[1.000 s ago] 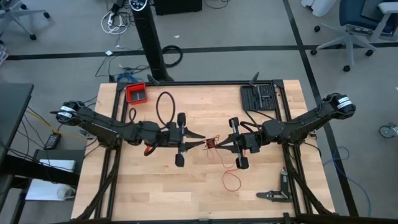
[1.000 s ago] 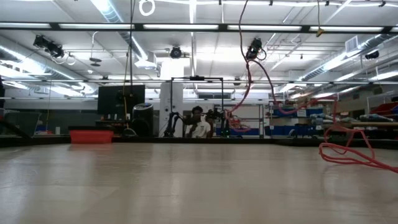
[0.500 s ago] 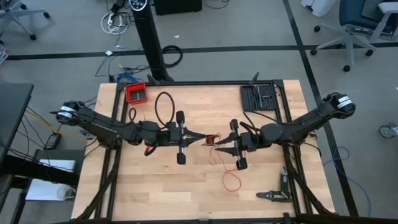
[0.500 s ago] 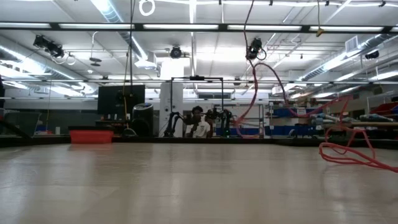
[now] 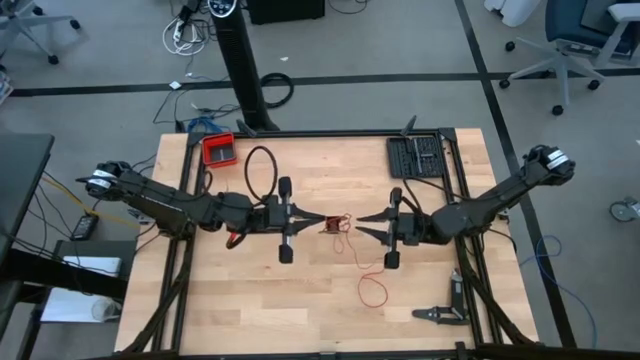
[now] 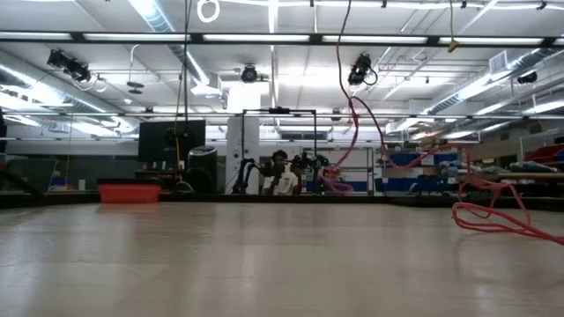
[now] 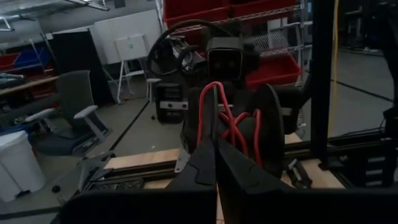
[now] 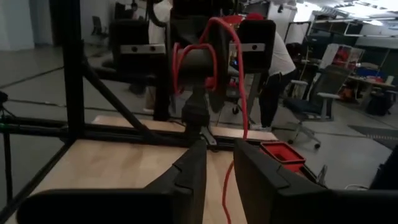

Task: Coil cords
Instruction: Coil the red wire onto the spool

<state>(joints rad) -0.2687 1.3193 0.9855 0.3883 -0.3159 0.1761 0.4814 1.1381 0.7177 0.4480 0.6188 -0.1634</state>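
Table of pale wood carries everything here, and my two dark arms reach in from either side to meet near its middle. My left claw is clenched on a small bundle of the red cord, held up off the wood; in my left wrist view the fingers are pressed together with red loops just past their tips. My right claw sits just beside that bundle, facing the left one, with its fingers released and a gap between them; the cord hangs down through that gap in my right wrist view without being gripped. From the bundle the thin red cord trails down toward the near edge of the table and ends in a loose loop lying on the wood. A black cable loop lies behind my left arm, a red tray sits near the far left corner, and a black rack rests by the far right side.
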